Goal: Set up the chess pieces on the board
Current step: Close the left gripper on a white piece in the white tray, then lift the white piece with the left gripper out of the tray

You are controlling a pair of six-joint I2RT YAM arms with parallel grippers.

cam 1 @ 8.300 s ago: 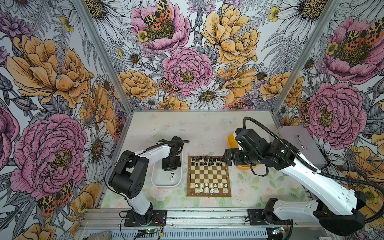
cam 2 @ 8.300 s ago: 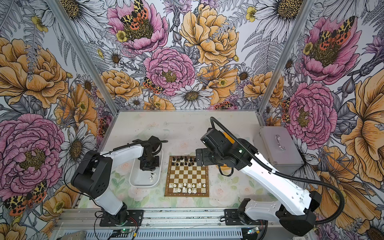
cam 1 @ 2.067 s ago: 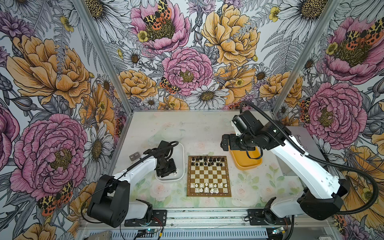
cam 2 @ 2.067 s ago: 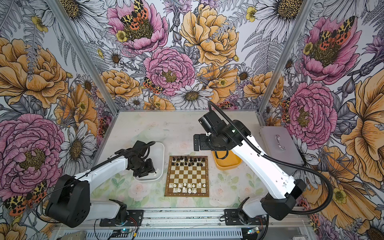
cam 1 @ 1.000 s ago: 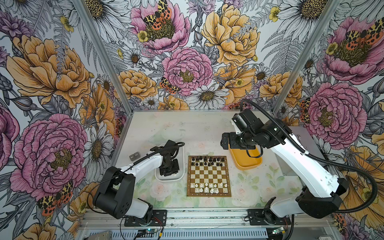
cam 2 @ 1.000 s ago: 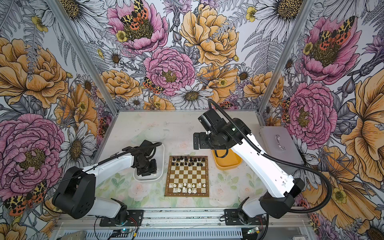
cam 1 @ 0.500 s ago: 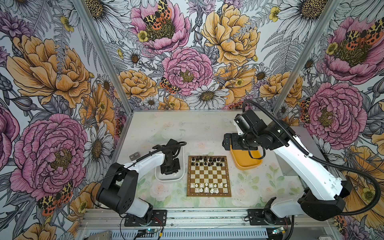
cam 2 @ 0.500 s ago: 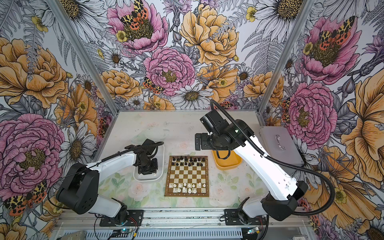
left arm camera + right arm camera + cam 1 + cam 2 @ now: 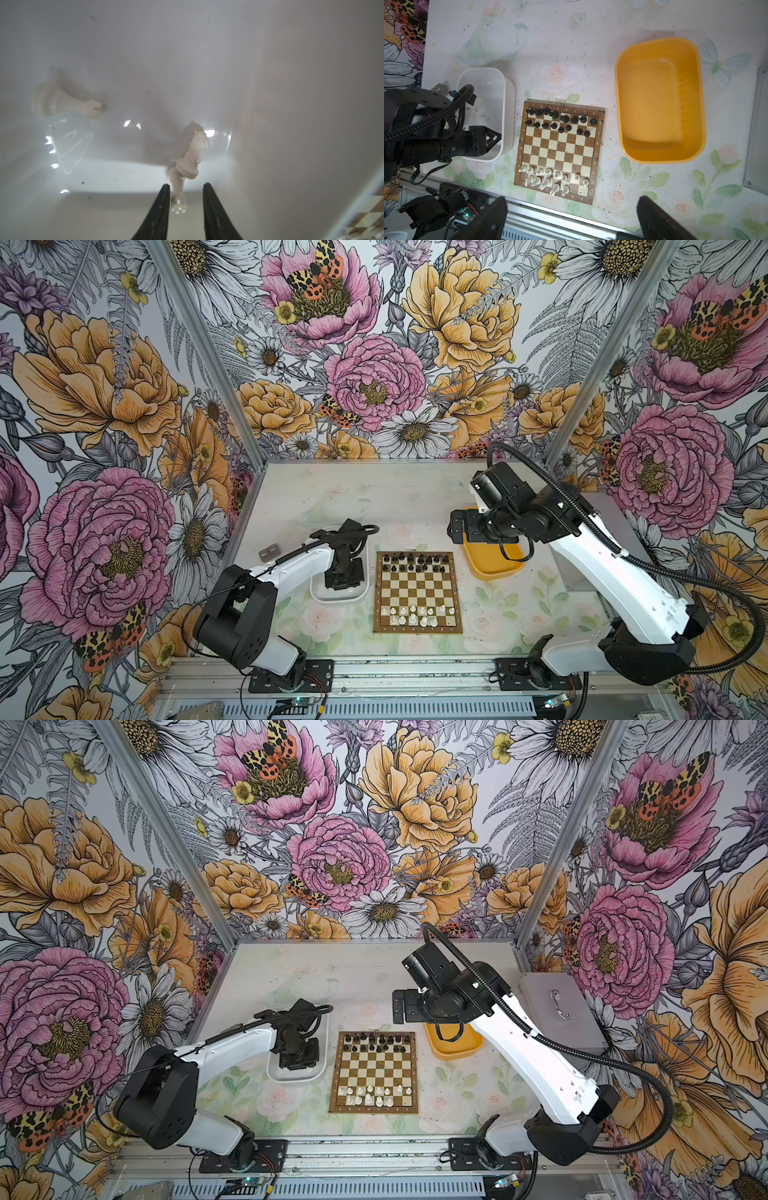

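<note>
The board (image 9: 417,593) (image 9: 376,1071) lies mid-table, with black chess pieces (image 9: 417,563) on its two far rows and white ones (image 9: 415,615) on its two near rows. My left gripper (image 9: 186,187) (image 9: 343,580) is down in the white tray (image 9: 332,598). Its jaws stand narrowly apart astride a slim white crowned piece (image 9: 178,204) that lies flat, with a gap on one side. A white knight (image 9: 196,152) leans on that piece. A white rook (image 9: 62,102) lies apart. My right gripper (image 9: 572,200) (image 9: 457,526) hovers wide open above the table, holding nothing.
A yellow tray (image 9: 660,153) (image 9: 492,570) with nothing in it stands right of the board. A grey metal box (image 9: 561,1006) sits at the far right edge. A small grey block (image 9: 269,551) lies left of the white tray. The aluminium rail (image 9: 550,216) runs along the front.
My left gripper has shifted a little within the white tray and its jaws have opened a little around the lying white piece. The right arm has drifted slightly and stays open.
</note>
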